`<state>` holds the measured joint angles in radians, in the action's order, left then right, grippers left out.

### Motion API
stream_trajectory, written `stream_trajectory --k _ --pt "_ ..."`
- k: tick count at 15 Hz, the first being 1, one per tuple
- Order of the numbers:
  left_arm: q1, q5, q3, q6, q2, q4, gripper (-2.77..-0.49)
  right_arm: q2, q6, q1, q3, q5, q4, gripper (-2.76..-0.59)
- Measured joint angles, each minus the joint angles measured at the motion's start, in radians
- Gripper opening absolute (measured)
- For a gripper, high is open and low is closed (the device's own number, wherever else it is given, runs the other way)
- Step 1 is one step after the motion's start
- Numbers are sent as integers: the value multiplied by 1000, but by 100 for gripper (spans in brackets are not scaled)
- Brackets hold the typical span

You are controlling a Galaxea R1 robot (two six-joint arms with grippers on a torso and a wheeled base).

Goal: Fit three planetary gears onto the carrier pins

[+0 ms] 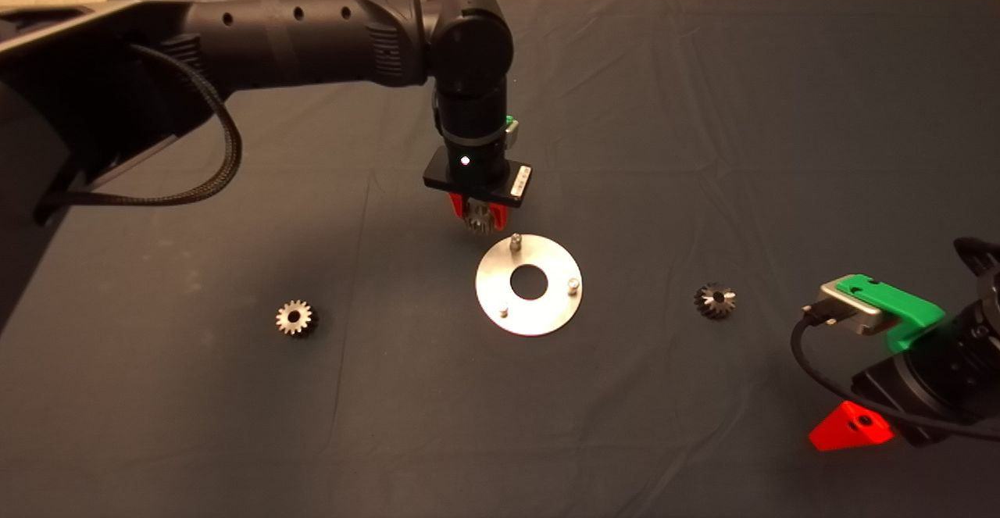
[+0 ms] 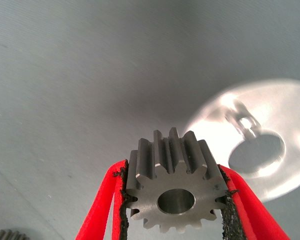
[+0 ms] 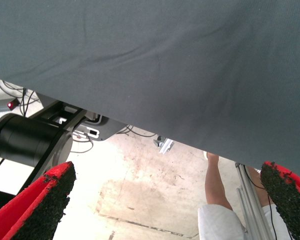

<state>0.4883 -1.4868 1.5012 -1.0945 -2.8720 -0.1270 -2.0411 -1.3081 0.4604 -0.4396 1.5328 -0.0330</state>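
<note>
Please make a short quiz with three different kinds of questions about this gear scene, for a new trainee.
1. True or false: the left gripper holds a planetary gear in its jaws.
2. How many gears lie loose on the mat? A) one B) two C) three
3. Fill in: the silver disc carries ___ carrier pins, all bare.

Key: 1 true. 2 B: one gear on the left arm's side of the disc, one on the right arm's side. 3 three. The right gripper waits, open, at the mat's edge.

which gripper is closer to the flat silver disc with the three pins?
Left. The left gripper, holding a small silvery-grey toothed gear, hangs just beyond the far rim of the flat round silver disc, by one upright pin. The right gripper waits at the mat's lower right edge.
</note>
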Motion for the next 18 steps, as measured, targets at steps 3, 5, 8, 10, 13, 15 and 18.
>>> stream_trajectory --k 3,5,8,10,13,15,18 --pt "0 30 15 0 -14 16 -235 1 2 0 0 0 -6 -61" --pt "0 55 15 0 -37 28 -235 2 3 0 0 1 -12 -61" --pt "0 55 17 0 -49 49 -235 2 3 0 0 1 -13 -61" --pt "0 51 39 0 -57 53 -235 2 3 0 0 0 -13 -61" --pt "0 50 67 -9 -68 57 -235 3 3 0 0 1 -15 -61" --pt "0 52 94 -22 -70 58 -235 2 3 0 0 0 -18 -61" --pt "-1 43 98 -74 -68 62 -235 2 3 0 0 0 -19 -61"
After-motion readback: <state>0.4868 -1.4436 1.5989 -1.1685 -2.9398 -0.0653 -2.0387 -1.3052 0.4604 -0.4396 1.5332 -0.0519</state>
